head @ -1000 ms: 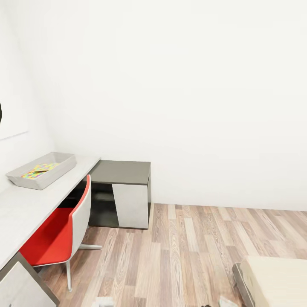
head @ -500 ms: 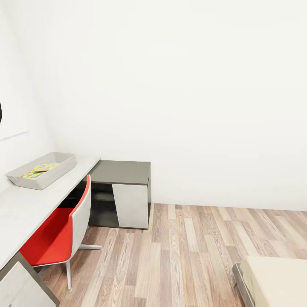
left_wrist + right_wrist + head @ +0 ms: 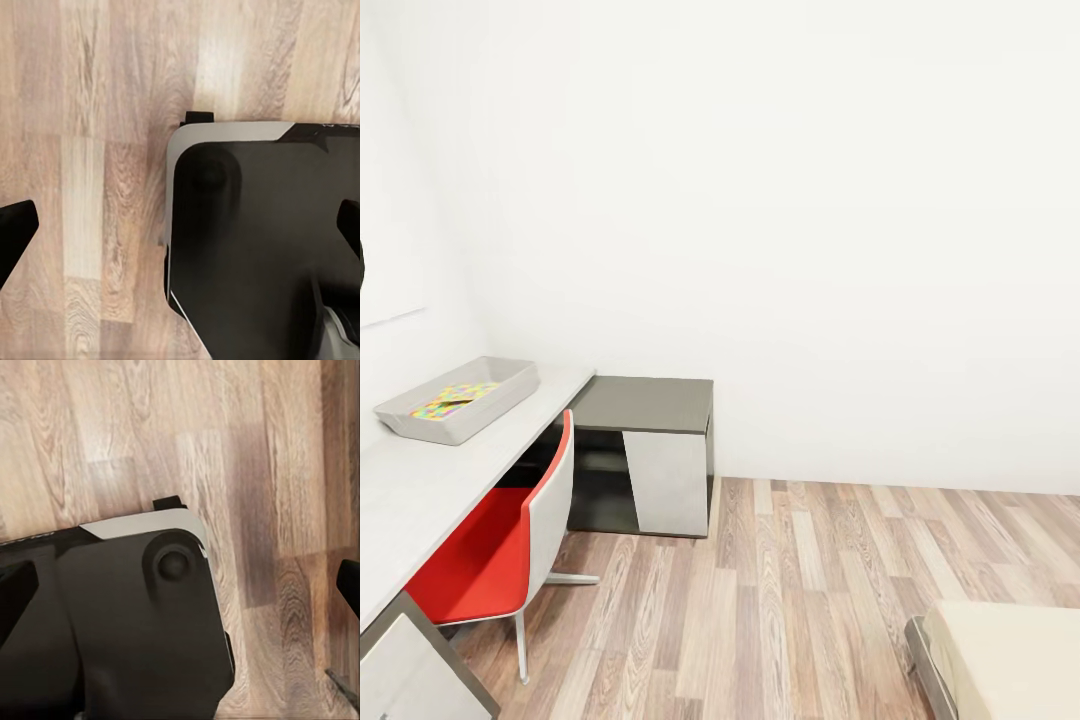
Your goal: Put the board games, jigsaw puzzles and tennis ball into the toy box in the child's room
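Note:
The light-grey toy box (image 3: 495,385) rests on the pale table (image 3: 420,480) at the left of the head view. Bright multicoloured jigsaw puzzle sheets (image 3: 452,398) lie flat inside it; how many I cannot tell. The bed (image 3: 1010,655) shows as a beige corner at the bottom right. The board games and the tennis ball are out of view. My left gripper (image 3: 180,229) is open, its dark fingertips (image 3: 13,232) spread wide above the wood floor and my own dark base. My right gripper (image 3: 180,585) is open too and holds nothing.
A red and white chair (image 3: 500,540) is tucked under the table. A dark grey cabinet (image 3: 645,405) with a light panel joins the table's far end against the white wall. Wood-plank floor (image 3: 800,590) stretches between the chair and the bed.
Small pale and dark bits at the bottom edge of the head view one second ago have dropped out of sight. The room looks the same.

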Available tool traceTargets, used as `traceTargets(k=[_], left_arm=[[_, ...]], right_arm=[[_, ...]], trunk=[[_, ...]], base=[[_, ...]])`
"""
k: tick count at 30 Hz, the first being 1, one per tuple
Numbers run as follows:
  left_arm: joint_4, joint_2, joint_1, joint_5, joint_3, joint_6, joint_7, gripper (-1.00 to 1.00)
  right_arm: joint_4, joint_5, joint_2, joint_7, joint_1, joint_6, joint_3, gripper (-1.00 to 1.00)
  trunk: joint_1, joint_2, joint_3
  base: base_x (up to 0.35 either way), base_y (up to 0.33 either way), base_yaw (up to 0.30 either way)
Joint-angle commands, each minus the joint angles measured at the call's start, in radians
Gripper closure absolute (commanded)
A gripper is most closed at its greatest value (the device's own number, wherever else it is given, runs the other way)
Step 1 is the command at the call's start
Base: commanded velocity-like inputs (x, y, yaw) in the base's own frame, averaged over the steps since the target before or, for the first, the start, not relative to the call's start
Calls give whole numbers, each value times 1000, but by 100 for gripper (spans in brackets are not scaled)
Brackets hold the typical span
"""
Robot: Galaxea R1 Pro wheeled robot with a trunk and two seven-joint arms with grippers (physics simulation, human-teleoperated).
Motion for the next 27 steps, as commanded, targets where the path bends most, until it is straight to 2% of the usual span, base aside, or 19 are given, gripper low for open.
traceTargets(k=[1,7,12,15,20,24,27], left_arm=[[1,0,0,10,-9,-3,2,-100],[2,0,24,10,-9,-5,2,-100],[2,1,55,10,-8,-55,7,-100],[2,1,71,11,-7,-85,32,-100],[3,1,86,17,-3,-100,77,-100],[1,-3,88,14,-3,-99,85,-100],[-3,-5,89,12,-3,-99,87,-100]], right_arm=[[0,-10,0,-3,4,-8,9,-100],[0,-12,-4,-5,46,-47,8,-100],[0,-13,-11,-8,76,-84,7,-100],[0,-12,-27,-9,99,-99,7,-100],[0,-13,-71,-10,119,-104,8,-100],[0,-13,-88,-10,122,-105,7,-100],[-1,-12,-86,-10,123,-107,8,-100]], trunk=[[1,-2,-2],[1,-2,-2],[1,-2,-2],[1,-2,-2],[1,-2,-2],[1,-2,-2],[1,-2,-2]], base=[[0,0,0],[0,0,0],[0,0,0],[0,0,0],[0,0,0],[0,0,0],[0,0,0]])
